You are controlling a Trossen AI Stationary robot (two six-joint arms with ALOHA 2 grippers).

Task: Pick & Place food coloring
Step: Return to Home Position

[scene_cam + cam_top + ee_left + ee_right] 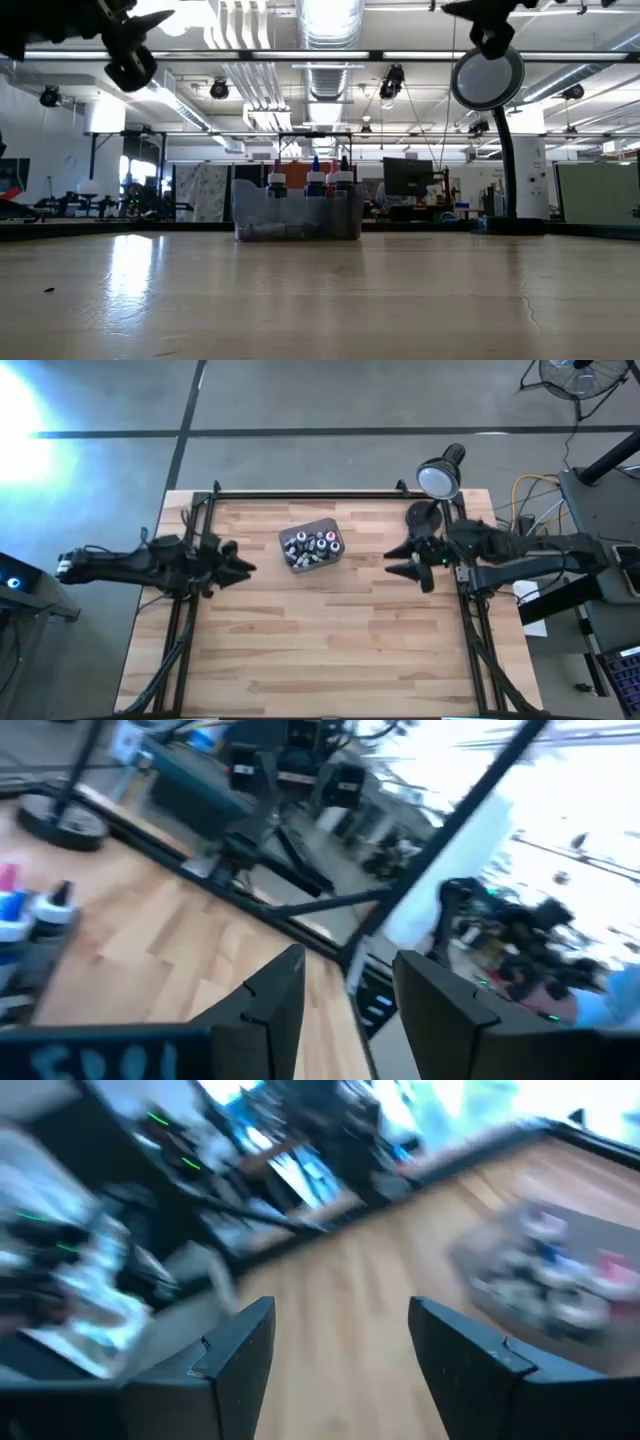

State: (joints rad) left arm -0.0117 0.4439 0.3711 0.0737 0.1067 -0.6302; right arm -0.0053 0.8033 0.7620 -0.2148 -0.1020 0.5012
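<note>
Several tiny food coloring bottles (313, 547) with white, pink and dark caps stand and lie inside a translucent grey square tub (336, 530) near the table's far middle; in the low view their caps (314, 178) stick up above the tub wall (340, 215). My left gripper (247, 567) hovers left of the tub, raised above the table, fingers open (345, 1005). My right gripper (392, 561) hovers right of the tub, also raised and open (340, 1350). Both point toward the tub and hold nothing.
A round lamp (438, 478) on a dark stand rises at the table's far right corner. A black frame rail (300, 494) runs along the far edge, with rails down both sides. Bare wooden tabletop (320, 640) stretches in front of the tub.
</note>
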